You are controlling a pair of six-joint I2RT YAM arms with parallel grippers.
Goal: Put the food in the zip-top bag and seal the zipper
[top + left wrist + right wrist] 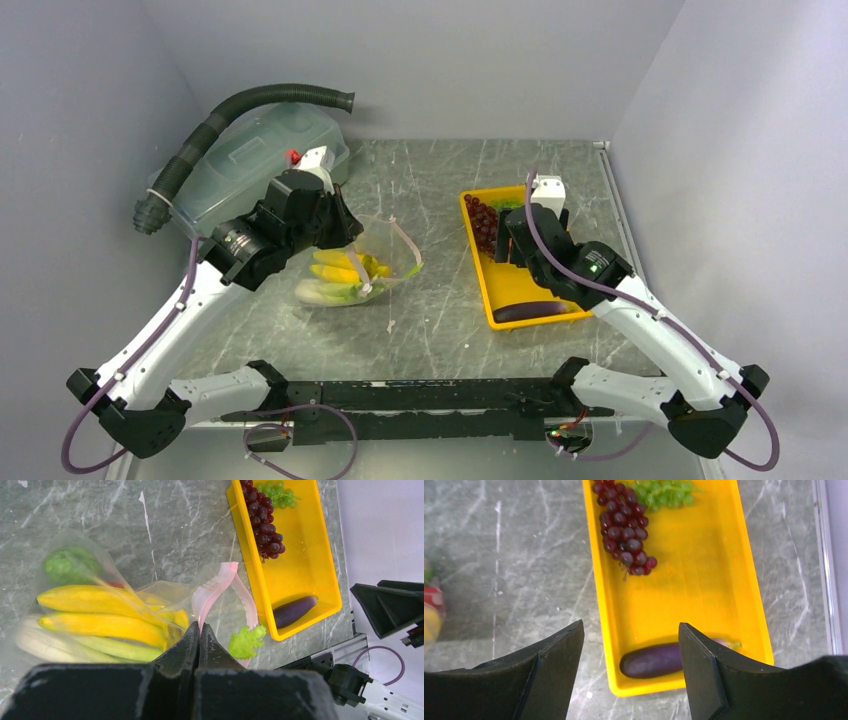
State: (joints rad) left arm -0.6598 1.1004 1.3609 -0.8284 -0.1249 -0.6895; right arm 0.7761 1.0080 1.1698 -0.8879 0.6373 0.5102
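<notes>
Your left gripper [199, 630], at the bottom centre of the left wrist view, has its fingers pressed together, clamped on the pink zipper [220, 582] of the bag [160, 592]. The bag lies on the table [440, 300], left of centre in the overhead view. Bananas [95, 600], celery [60, 647] and a round green vegetable [67, 565] show through it. A leafy green [246, 641] sits at its mouth; inside or outside, you cannot tell.

Your right gripper [630, 625] hangs with its fingers well apart, holding nothing, over the yellow tray [704, 595], right of centre overhead. The tray holds grapes [624, 525] at its upper end and an eggplant [651, 660] at its lower end.
</notes>
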